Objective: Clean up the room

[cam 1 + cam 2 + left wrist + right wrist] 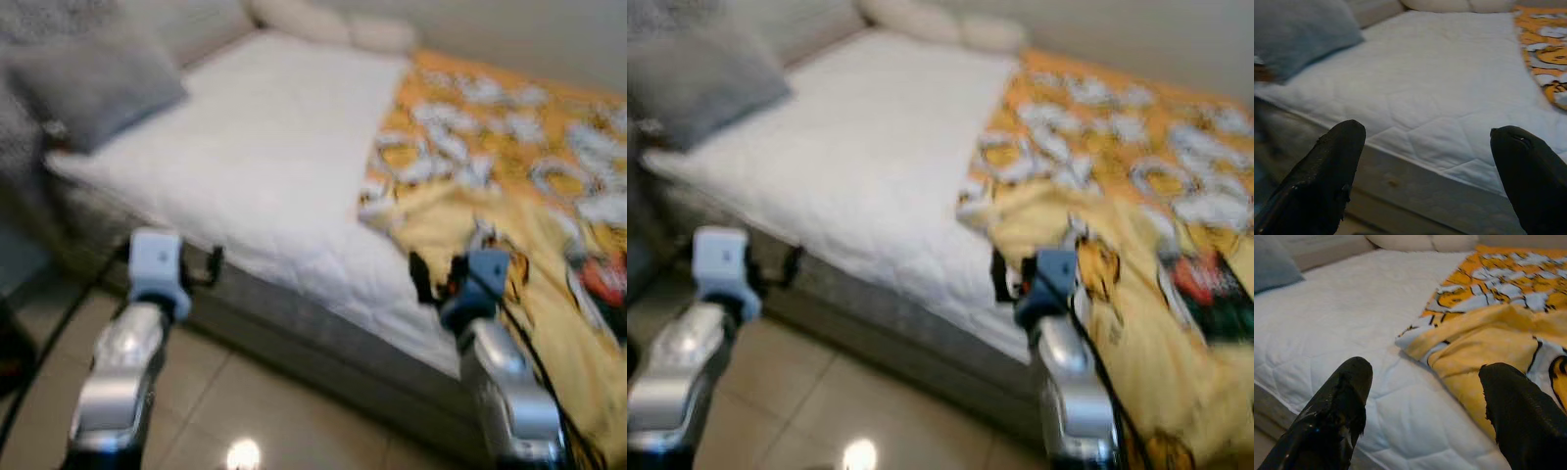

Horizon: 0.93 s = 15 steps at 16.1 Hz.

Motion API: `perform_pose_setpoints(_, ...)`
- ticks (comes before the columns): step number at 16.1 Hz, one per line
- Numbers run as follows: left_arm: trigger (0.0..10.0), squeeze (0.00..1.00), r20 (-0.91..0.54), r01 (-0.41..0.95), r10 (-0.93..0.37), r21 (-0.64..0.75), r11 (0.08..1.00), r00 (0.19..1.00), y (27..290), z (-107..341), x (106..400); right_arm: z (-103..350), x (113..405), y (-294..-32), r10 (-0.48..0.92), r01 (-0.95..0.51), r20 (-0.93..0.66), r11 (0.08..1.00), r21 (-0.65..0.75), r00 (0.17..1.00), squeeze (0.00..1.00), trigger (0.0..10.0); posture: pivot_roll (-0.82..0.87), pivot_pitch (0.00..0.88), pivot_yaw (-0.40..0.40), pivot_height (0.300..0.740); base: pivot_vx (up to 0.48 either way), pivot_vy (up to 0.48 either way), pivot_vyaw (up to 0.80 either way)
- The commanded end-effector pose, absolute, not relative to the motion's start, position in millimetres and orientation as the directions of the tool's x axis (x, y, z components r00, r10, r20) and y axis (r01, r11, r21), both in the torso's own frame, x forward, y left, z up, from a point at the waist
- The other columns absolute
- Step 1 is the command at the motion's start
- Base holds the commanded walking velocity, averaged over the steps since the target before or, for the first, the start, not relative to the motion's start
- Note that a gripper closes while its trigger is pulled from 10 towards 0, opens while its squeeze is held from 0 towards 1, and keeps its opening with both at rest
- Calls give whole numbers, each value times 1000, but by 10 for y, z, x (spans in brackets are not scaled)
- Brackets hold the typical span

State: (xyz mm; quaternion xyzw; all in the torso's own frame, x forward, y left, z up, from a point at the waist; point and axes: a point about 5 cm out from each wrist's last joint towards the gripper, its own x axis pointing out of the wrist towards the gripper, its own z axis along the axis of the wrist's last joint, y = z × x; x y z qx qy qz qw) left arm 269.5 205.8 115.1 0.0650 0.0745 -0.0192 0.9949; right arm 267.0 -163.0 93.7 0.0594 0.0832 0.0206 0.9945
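- White quilted mattress lies bare on the bed's left half, w/ stitched diamond pattern.
- Yellow-orange blanket w/ cartoon print covers the bed's right half; its near edge is folded back & bunched in a heap, touching the bare mattress.
- Grey pillow sits at the mattress's far left corner, tilted.
- Two cream pillows lie side by side at the head of the bed, by the wall.
- Grey bed base shows under the mattress edge; beige tiled floor in front, w/ a bright light reflection on it.
- Left hand hovers off the bed's near edge, over the floor, facing the bare mattress; fingers spread wide apart, nothing between them.
- Right hand is up by the mattress edge, just beside the folded blanket heap; fingers spread wide, released, no contact w/ the cloth.
- Head views are blurred, so fine detail of the blanket print can't be read.
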Motion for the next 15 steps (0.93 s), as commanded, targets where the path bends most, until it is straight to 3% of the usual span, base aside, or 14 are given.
perform_pose_setpoints(1, 10000, 859, -141, 70, -53, 122, 990, 989, 1983, 1176, 2723, 940, 2672, -1720, 20, -1, -164, 994, 110, 986, 0, 10000, -16, 0, -27, 740, 0, -480, 794)
perform_pose_setpoints(3, 10000, 855, -140, 72, -54, 125, 989, 989, 1985, 1179, 2728, 937, 2673, -1715, 19, 0, -163, 993, 116, 986, 0, 10000, -15, 0, -27, 740, 0, -480, 788)
perform_pose_setpoints(9, 10000, 855, -143, 81, -62, 129, 988, 988, 1977, 1171, 2735, 910, 2659, -1714, 7, 24, -164, 982, 186, 986, 0, 10000, -16, 0, -26, 740, 0, -480, 0)
perform_pose_setpoints(15, 10000, 855, -147, 94, -74, 139, 986, 986, 1966, 1154, 2727, 920, 2643, -1623, 80, -51, -150, 981, 186, 985, 0, 10000, -15, 0, -26, 740, 0, -480, 102)
